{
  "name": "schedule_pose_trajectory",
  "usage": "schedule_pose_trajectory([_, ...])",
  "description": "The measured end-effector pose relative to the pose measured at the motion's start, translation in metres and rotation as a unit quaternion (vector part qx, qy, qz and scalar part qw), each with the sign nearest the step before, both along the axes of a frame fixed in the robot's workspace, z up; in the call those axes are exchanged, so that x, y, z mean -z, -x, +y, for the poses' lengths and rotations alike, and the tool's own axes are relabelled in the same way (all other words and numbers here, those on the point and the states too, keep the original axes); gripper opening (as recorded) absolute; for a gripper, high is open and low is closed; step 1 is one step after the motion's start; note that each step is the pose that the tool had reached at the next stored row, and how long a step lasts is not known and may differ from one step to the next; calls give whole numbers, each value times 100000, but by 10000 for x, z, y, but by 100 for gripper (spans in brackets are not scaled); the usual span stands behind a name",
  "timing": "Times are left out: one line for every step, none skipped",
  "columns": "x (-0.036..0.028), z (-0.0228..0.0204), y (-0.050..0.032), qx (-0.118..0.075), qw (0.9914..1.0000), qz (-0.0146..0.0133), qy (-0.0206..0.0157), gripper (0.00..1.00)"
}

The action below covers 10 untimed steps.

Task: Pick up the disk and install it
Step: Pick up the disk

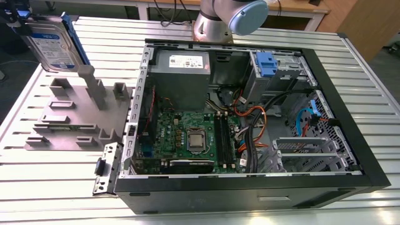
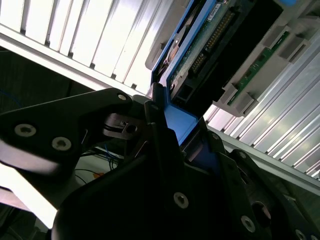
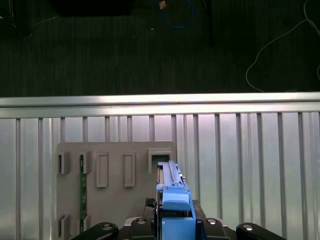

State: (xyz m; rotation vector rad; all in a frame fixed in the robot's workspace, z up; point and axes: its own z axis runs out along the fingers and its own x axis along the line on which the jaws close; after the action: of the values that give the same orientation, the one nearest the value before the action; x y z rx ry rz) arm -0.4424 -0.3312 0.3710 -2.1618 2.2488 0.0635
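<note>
The disk [image 1: 55,41], a silver drive with a white-and-blue label in a blue carrier, hangs upright at the exterior view's far left, over the grey fixture [image 1: 69,112]. My gripper [image 1: 16,21] holds it from the top end. In the second wrist view the black fingers [image 2: 160,125] are shut on the carrier's blue handle [image 2: 182,125], and the disk's connector edge [image 2: 210,47] shows beyond them. In the first wrist view the disk [image 3: 172,192] appears edge-on above the fixture's slot [image 3: 160,157]. Whether its lower end touches the fixture, I cannot tell.
The open computer case [image 1: 350,140] lies at the exterior view's right, with the motherboard [image 1: 194,136], a grey power-supply box [image 1: 182,70] and a drive bay holding a blue bracket [image 1: 266,63]. The arm's base [image 1: 228,16] stands behind it. A green board [image 3: 83,182] sits in the fixture.
</note>
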Motion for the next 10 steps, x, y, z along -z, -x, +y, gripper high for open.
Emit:
schedule_pose_trajectory([-4, 0, 0, -1, 100000, 14, 6, 36])
schedule_pose_trajectory([-6, 0, 0, -1, 100000, 13, 5, 36])
schedule_pose_trajectory([-8, 0, 0, 1, 100000, 1, 1, 36])
schedule_pose_trajectory([-12, 0, 0, 2, 100000, 6, 3, 36])
schedule_pose_trajectory([-16, 0, 0, -2, 100000, 3, 2, 36])
schedule_pose_trajectory([-22, 0, 0, 0, 100000, 4, 2, 36])
schedule_pose_trajectory([-28, 0, 0, 0, 100000, 5, 3, 36])
schedule_pose_trajectory([-38, 0, 0, 0, 100000, 6, 4, 36])
schedule_pose_trajectory([-46, 0, 0, -2, 100000, 0, 1, 36])
schedule_pose_trajectory([-52, 0, 0, 0, 100000, -2, 2, 36])
